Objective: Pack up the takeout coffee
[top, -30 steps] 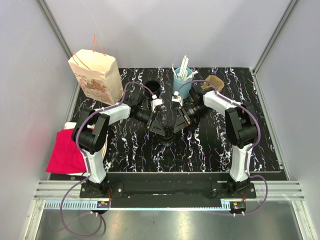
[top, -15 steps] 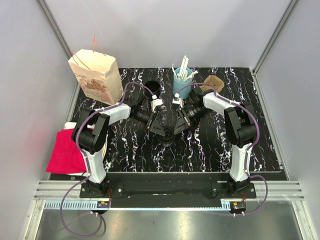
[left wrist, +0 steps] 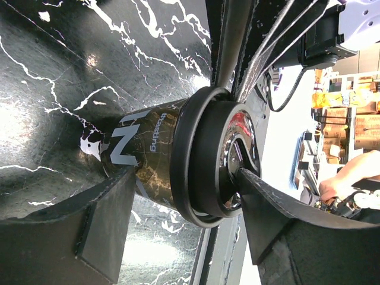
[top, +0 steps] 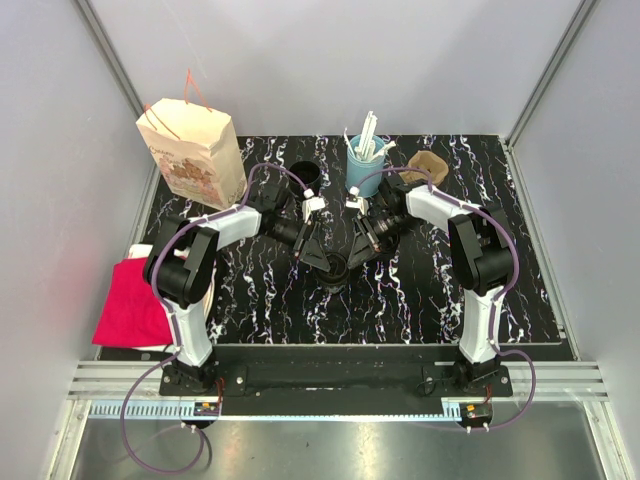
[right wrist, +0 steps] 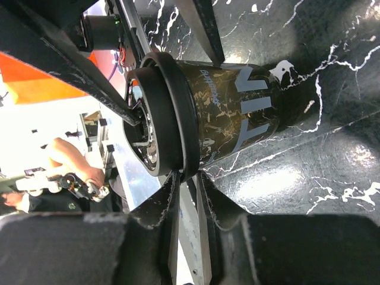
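The takeout coffee, a small black cup with a black lid, stands mid-table between both grippers. In the left wrist view the cup sits between my left gripper's fingers. One finger rests on the lid top and the other lies against the cup wall near its base. My left gripper reaches in from the upper left. My right gripper comes from the upper right. In the right wrist view its jaws stand nearly together, pinching the rim of the lid.
A paper bag stands at the back left. A lidless black cup and a light-blue cup of straws stand at the back middle, with a brown item to their right. A red cloth lies off the table's left edge.
My right gripper has closed further on the cup. The cup and my left gripper have stayed in place.
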Motion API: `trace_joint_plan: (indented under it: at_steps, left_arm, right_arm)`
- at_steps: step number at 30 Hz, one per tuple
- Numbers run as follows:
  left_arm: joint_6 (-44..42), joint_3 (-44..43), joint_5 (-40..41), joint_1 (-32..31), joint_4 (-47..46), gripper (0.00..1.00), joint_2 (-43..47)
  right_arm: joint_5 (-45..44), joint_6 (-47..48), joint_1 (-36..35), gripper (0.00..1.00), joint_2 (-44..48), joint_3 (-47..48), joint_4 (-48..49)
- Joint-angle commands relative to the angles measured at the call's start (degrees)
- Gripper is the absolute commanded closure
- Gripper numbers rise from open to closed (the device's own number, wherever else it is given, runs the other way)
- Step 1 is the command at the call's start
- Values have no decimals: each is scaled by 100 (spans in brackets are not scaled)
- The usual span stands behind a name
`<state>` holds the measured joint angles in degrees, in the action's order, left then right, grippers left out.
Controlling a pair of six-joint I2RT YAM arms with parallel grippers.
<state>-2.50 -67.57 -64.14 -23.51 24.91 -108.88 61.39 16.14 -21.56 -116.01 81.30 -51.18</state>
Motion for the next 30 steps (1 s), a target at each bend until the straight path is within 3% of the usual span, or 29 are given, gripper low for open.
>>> trace_joint_plan:
  at_steps: [1, 5, 14, 30]
  left_arm:
    - [-330, -98, 965, -14, -74, 33, -107]
    - [-373, -125, 965, -22, -12, 38, -142]
    - [-444, -151, 1035, -49, 76, 45, -160]
    - [-435, -204, 1079, -66, 93, 45, -186]
  right_arm:
    - [-1400, -41, -103, 80, -265, -149, 881]
    - [-1349, -94, -103, 80, -81, -88, 882]
    - [-698, 170, -103, 66, 263, 606, 240]
    - [-329, 100, -94, 64, -115, 1073, 82]
